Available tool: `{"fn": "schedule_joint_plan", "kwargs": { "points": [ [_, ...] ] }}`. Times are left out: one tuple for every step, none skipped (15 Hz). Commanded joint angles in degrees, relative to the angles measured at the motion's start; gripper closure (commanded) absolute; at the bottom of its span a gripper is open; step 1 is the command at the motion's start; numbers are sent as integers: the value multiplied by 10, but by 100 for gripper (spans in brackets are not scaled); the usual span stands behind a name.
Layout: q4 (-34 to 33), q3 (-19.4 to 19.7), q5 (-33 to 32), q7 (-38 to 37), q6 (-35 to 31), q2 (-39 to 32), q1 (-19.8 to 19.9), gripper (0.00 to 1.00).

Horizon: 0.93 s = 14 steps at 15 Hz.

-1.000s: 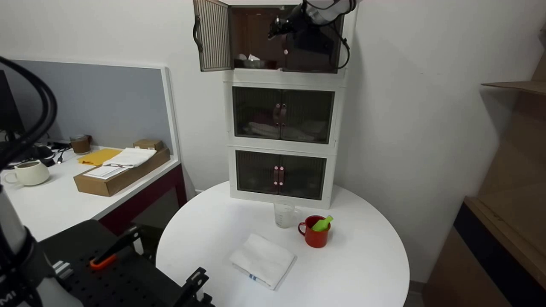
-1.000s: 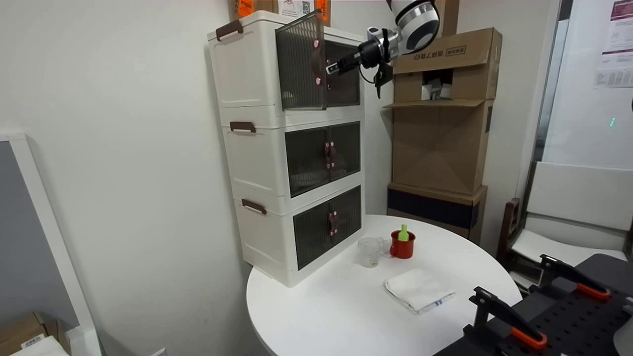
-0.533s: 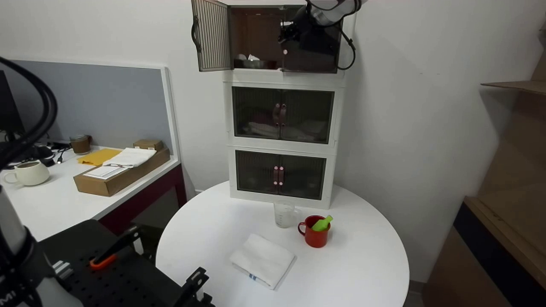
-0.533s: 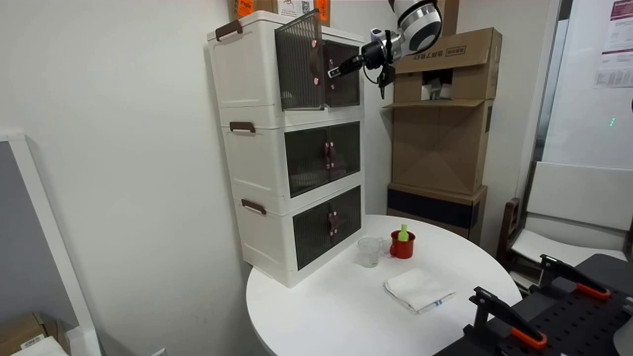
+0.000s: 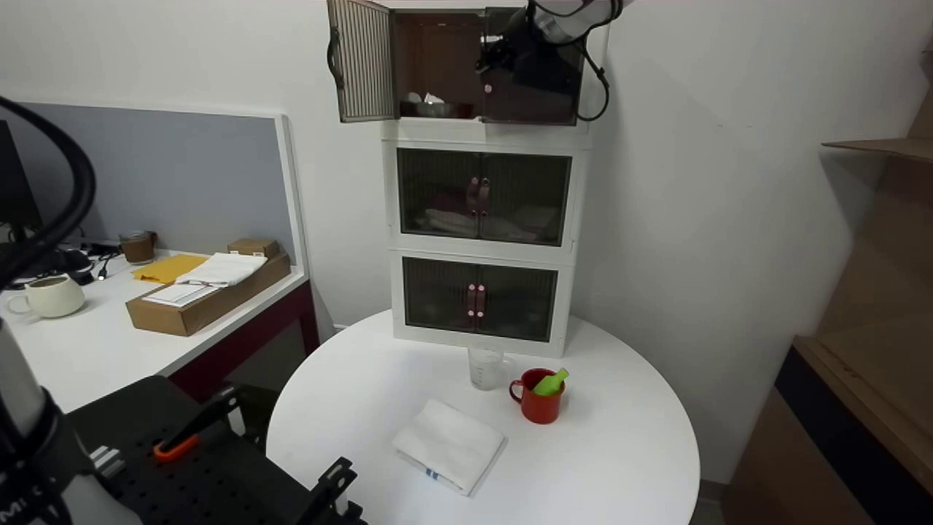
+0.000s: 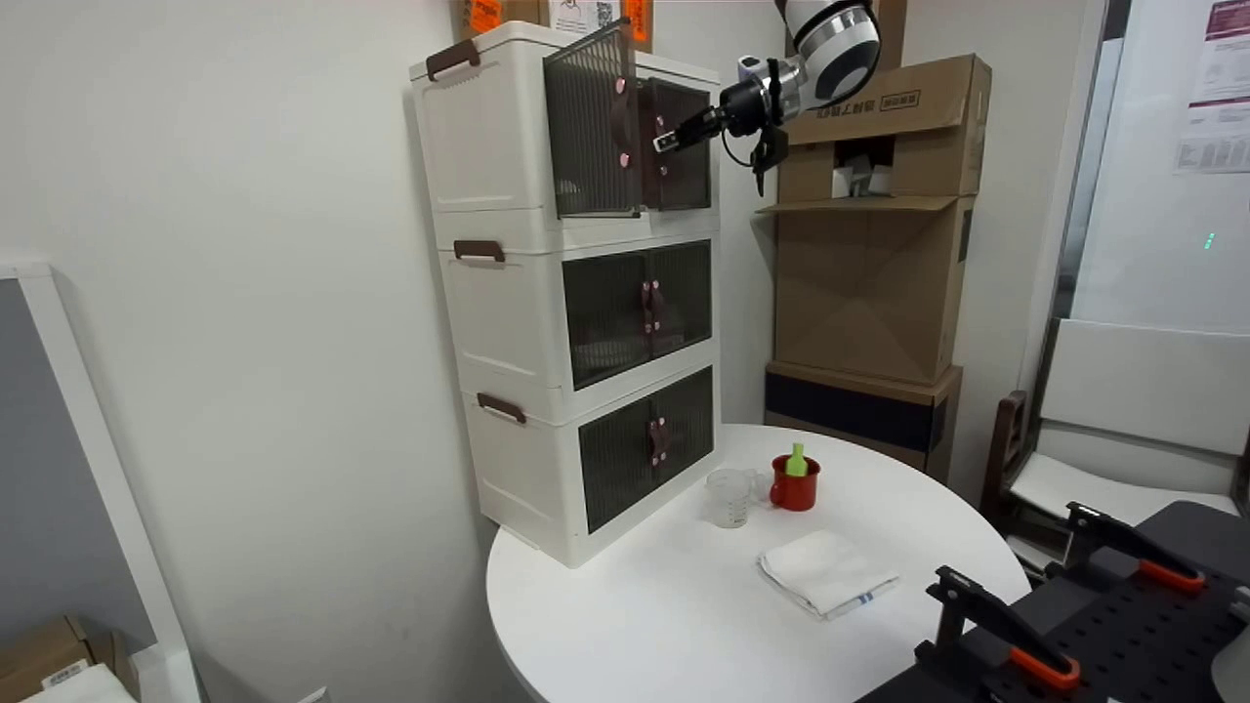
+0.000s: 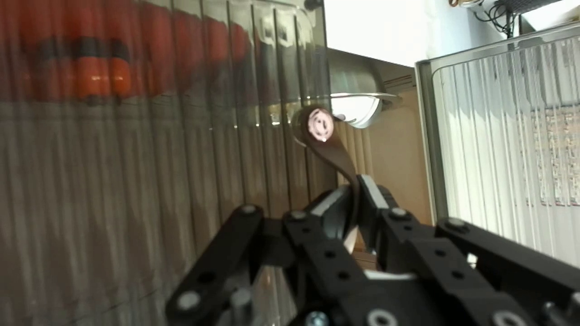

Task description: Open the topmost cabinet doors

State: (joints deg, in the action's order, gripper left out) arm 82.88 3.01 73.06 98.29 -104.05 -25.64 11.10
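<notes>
The topmost cabinet (image 6: pixel 483 127) has two ribbed, see-through doors. In both exterior views its left door (image 5: pixel 368 62) is swung far out. The right door (image 6: pixel 688 151) stands slightly ajar in an exterior view, with a narrow strip of the interior beside its edge. My gripper (image 7: pixel 356 184) is at this door, its jaws shut around the brown strap handle (image 7: pixel 333 151) below the upper pink stud; the strap's lower part is hidden behind the fingers. In the wrist view the right door's panel (image 7: pixel 204 158) fills the left side, while the left door (image 7: pixel 494 136) is at the right.
Inside the cabinet sits a metal bowl (image 5: pixel 435 109). Below are two more units with closed doors. The round white table (image 6: pixel 635 625) holds a clear measuring cup (image 6: pixel 728 498), a red mug (image 6: pixel 794 491) with a green utensil, and a folded cloth (image 6: pixel 825 576). Cardboard boxes (image 6: pixel 859 293) stand behind.
My gripper has closed on the strap handle and moved away from the cabinet front. The right door's edge and studs have come outward slightly with it; the left door is almost unmoved.
</notes>
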Motion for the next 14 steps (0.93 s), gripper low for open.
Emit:
{"fn": "schedule_joint_plan", "kwargs": {
  "points": [
    [44, -1, 12, 23, 23, 35, 12, 98],
    [49, 1, 16, 24, 25, 38, 17, 98],
    [54, 3, 19, 26, 26, 41, 20, 98],
    [60, 6, 21, 26, 27, 46, 23, 98],
    [66, 8, 23, 27, 30, 49, 26, 98],
    [70, 9, 25, 28, 32, 51, 28, 96],
    [75, 11, 26, 27, 34, 55, 29, 72],
    [80, 12, 29, 28, 33, 58, 29, 67],
    [81, 14, 31, 28, 34, 60, 29, 62],
    [82, 16, 35, 28, 33, 62, 28, 53],
    [83, 18, 40, 26, 32, 65, 28, 45],
    [84, 19, 44, 28, 33, 67, 29, 37],
    [84, 21, 48, 29, 33, 70, 30, 31],
    [85, 23, 52, 28, 31, 73, 30, 24]
  ]
}}
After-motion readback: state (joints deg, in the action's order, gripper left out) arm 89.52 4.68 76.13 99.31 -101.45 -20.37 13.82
